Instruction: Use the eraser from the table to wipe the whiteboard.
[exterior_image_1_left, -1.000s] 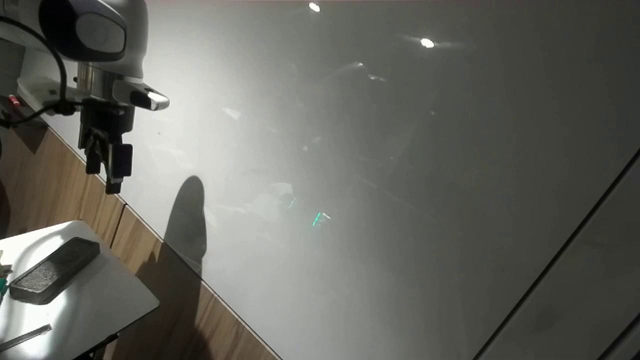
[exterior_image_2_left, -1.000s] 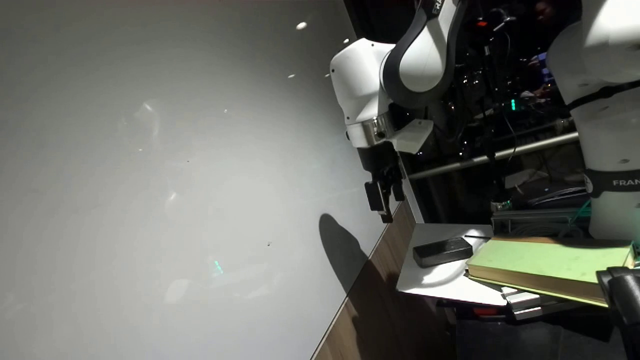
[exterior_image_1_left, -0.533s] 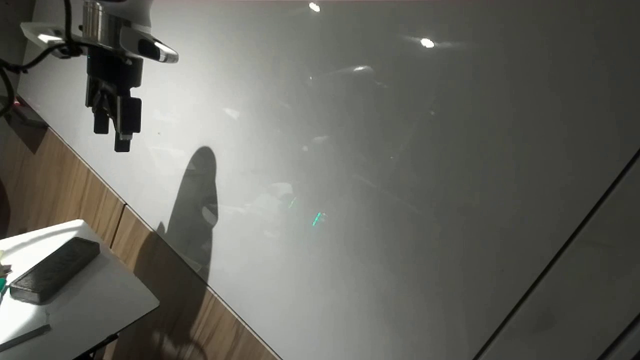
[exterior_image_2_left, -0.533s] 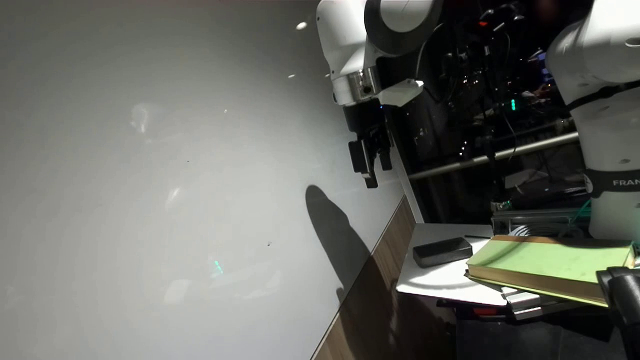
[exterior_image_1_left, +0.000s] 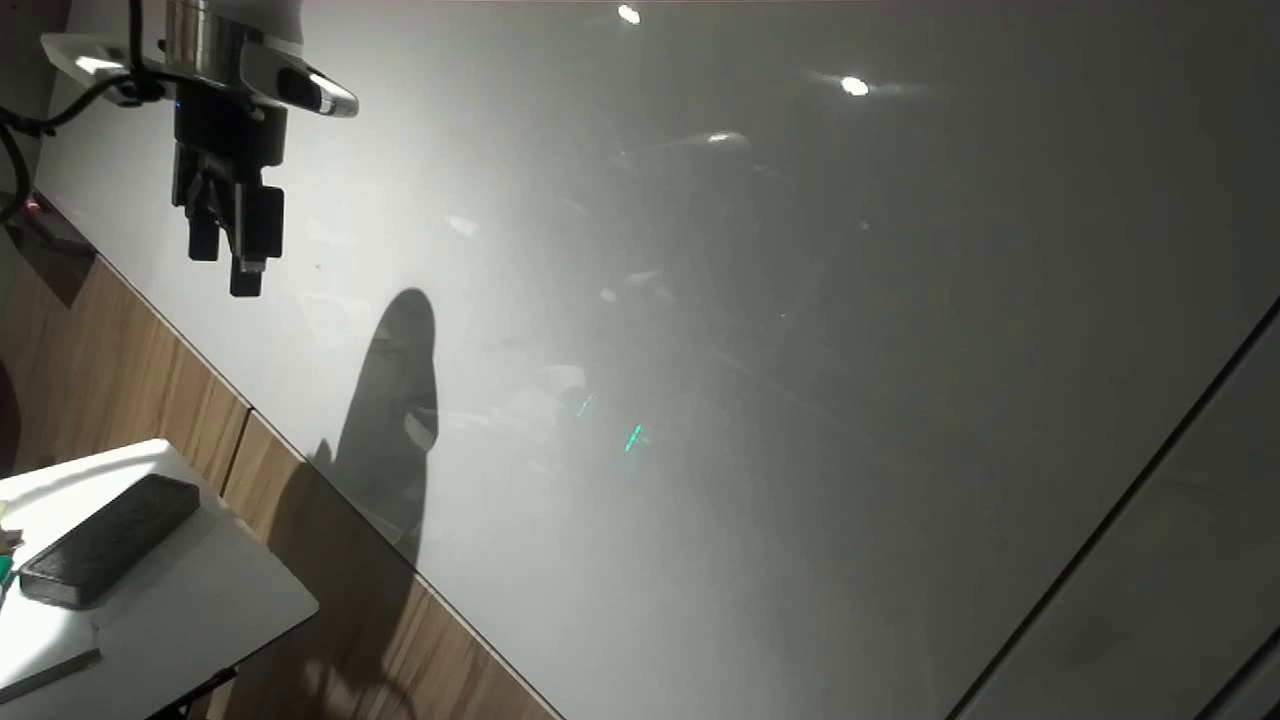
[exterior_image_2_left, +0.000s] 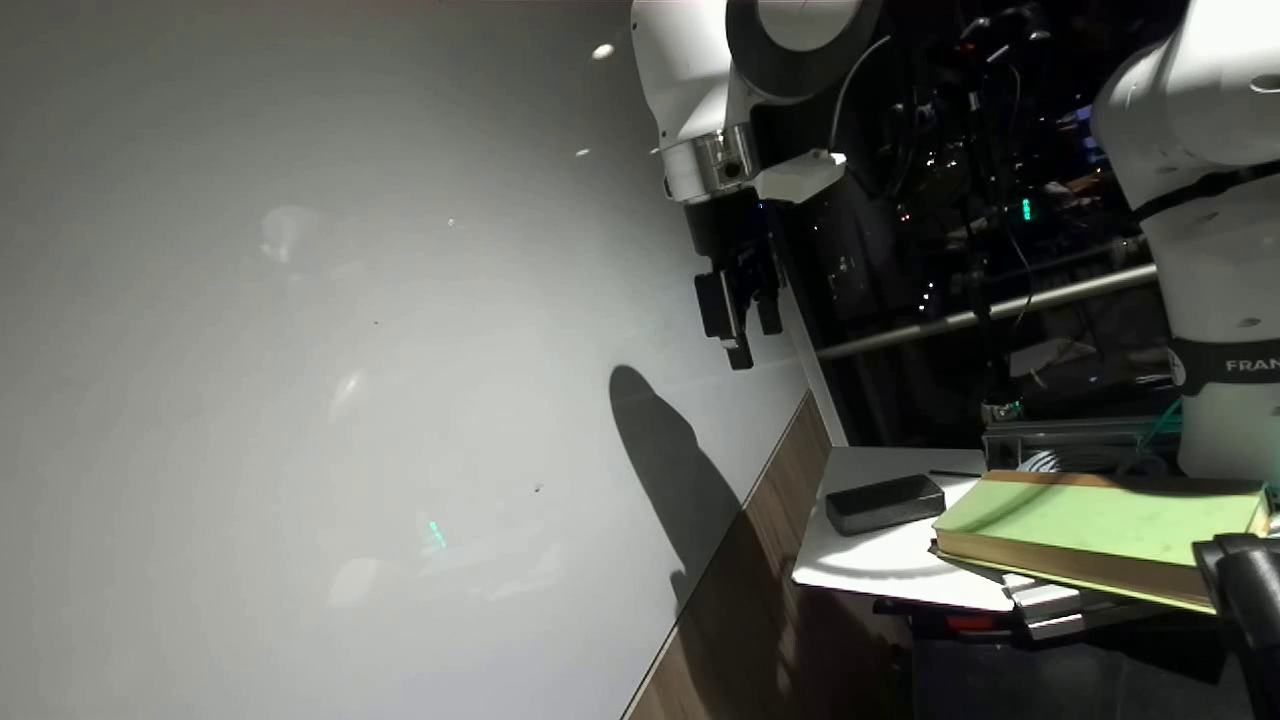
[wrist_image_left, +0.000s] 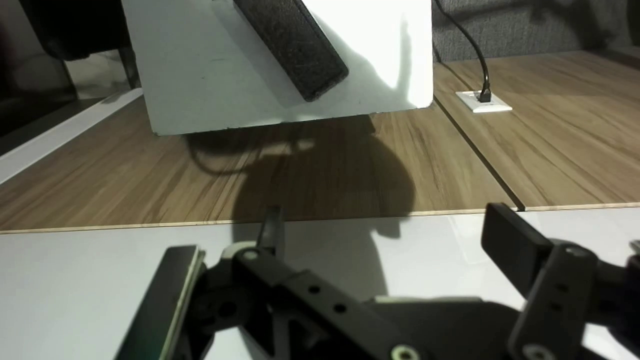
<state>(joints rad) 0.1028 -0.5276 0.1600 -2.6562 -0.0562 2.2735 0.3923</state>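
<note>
On the table (exterior_image_1_left: 220, 595), below and well apart from the gripper (exterior_image_1_left: 225, 270), the eraser (wrist_image_left: 295, 46) is seen, its long axis set aslant to the line along which the empty, wide-parted jaws would be closed.

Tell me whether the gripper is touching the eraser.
Apart. In an exterior view, the gripper hangs well clear of the eraser on the table, with whiteboard and wood panelling showing plainly between them.
</note>
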